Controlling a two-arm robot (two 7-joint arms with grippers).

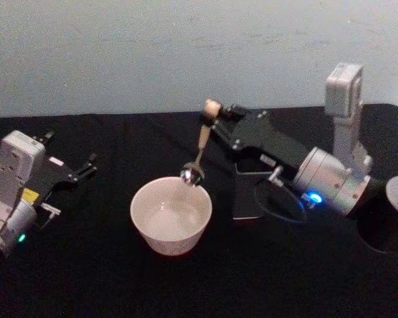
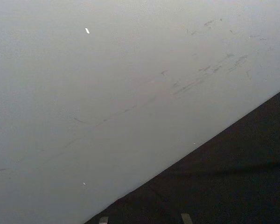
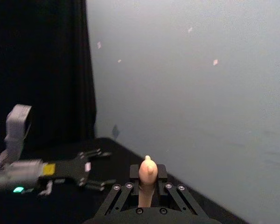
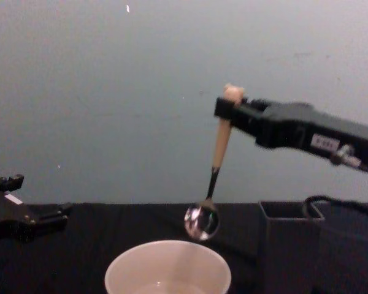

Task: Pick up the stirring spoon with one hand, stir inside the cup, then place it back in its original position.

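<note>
Beige-handled spoon (image 1: 203,140), bear-head top. Gripped at its upper handle by the right gripper (image 1: 215,118), jaws clamped on it. It hangs nearly upright, the metal bowl above the far rim of the cup (image 1: 172,242) and not yet inside.

Cream cup: stands on the black table (image 1: 86,278), with the dark grey holder (image 1: 245,195) just beside it on the robot's right.

Left gripper (image 1: 86,167): parked at the table's left, fingers spread, holding nothing.

Handling note: the step appears to be entry into the cup. The spoon is best brought over the cup's centre, lowered straight, then circled gently clear of the thin wall, since the cup looks light enough to slide or tip.

Markings: white label (image 4: 324,143) on the right gripper and yellow sticker (image 1: 30,196) on the left arm, neither legible.
</note>
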